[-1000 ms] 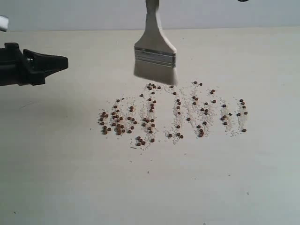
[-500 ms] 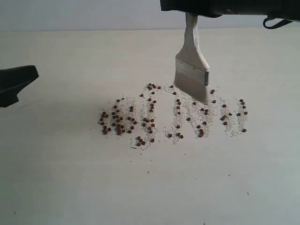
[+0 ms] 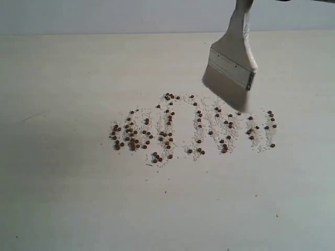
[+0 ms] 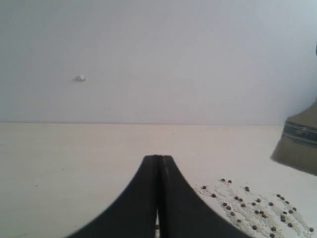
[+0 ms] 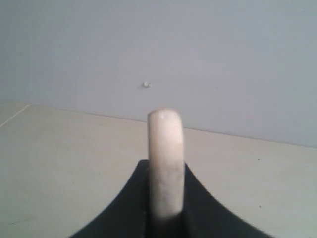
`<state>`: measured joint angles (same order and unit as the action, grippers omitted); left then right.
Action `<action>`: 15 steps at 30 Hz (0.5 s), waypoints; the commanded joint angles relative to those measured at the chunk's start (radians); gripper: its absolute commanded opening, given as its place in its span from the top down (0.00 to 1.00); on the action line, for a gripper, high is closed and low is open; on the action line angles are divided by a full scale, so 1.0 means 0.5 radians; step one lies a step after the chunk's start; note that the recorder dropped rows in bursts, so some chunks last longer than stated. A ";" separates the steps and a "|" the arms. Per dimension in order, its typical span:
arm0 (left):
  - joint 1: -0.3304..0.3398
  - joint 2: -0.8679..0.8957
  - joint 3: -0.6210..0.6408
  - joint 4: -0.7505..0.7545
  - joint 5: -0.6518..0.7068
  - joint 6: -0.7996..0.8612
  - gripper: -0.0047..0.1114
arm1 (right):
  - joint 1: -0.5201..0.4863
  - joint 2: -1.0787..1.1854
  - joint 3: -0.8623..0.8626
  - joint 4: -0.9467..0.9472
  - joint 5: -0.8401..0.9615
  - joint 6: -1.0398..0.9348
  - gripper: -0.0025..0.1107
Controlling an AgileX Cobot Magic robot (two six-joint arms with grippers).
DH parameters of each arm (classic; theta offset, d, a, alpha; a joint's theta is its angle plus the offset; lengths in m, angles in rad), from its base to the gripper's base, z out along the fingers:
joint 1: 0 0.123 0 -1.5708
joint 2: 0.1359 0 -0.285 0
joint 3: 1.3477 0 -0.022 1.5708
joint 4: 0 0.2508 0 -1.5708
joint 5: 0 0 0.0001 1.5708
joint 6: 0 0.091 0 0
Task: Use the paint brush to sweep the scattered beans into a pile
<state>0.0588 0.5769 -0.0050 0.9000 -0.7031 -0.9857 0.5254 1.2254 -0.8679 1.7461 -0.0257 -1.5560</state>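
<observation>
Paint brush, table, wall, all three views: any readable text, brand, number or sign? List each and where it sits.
None readable in any view.
paint brush: no print shows on the handle or metal band.
table: no label or mark.
wall: plain, only a small white speck, not a sign.

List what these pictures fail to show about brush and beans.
Right wrist view: the black right gripper and cream handle hide the bristles of the wide flat paint brush and the tiny reddish-brown beans.
Exterior view: the top edge cuts off that gripper; bristle contact with the table is unclear.
Left wrist view: edges crop brush, beans.
</observation>
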 commanded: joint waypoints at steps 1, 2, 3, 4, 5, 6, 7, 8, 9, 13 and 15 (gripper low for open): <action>0.003 -0.299 0.010 0.115 0.184 -0.167 0.96 | 0.009 0.060 0.048 -0.003 -0.005 0.069 0.98; 0.003 -0.364 0.010 0.126 0.163 -0.194 0.96 | 0.009 0.087 0.048 -0.003 -0.014 0.065 0.98; 0.003 -0.400 0.010 0.126 0.144 -0.190 0.96 | 0.009 0.114 0.048 -0.003 -0.043 0.065 0.98; 0.003 -0.438 0.010 0.126 0.133 -0.190 0.96 | 0.009 0.132 0.048 -0.003 -0.115 0.059 0.98; 0.003 -0.471 0.010 0.126 0.122 -0.190 0.96 | 0.009 0.139 0.048 -0.025 -0.177 0.055 0.98; 0.003 -0.494 0.010 0.126 0.122 -0.190 0.96 | 0.009 0.142 0.048 -0.069 -0.256 0.007 0.98; 0.003 -0.519 0.010 0.126 0.122 -0.190 0.96 | 0.009 0.142 0.048 -0.095 -0.364 -0.028 0.98; 0.003 -0.532 0.010 0.126 0.122 -0.190 0.96 | 0.009 0.131 0.048 -0.106 -0.466 -0.064 0.98; 0.003 -0.535 0.010 0.126 0.122 -0.190 0.96 | 0.009 0.126 0.048 -0.105 -0.610 -0.120 0.98; 0.003 -0.539 0.010 0.126 0.122 -0.186 0.96 | 0.009 0.093 0.071 -0.371 -1.134 -0.059 0.98; 0.003 -0.539 0.010 0.126 0.122 -0.181 0.96 | 0.009 0.066 0.151 -0.751 -1.315 0.400 0.98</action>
<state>0.0588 0.3139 -0.0031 0.9640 -0.6361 -1.0741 0.5291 1.2807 -0.8307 1.5732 -0.5520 -1.5643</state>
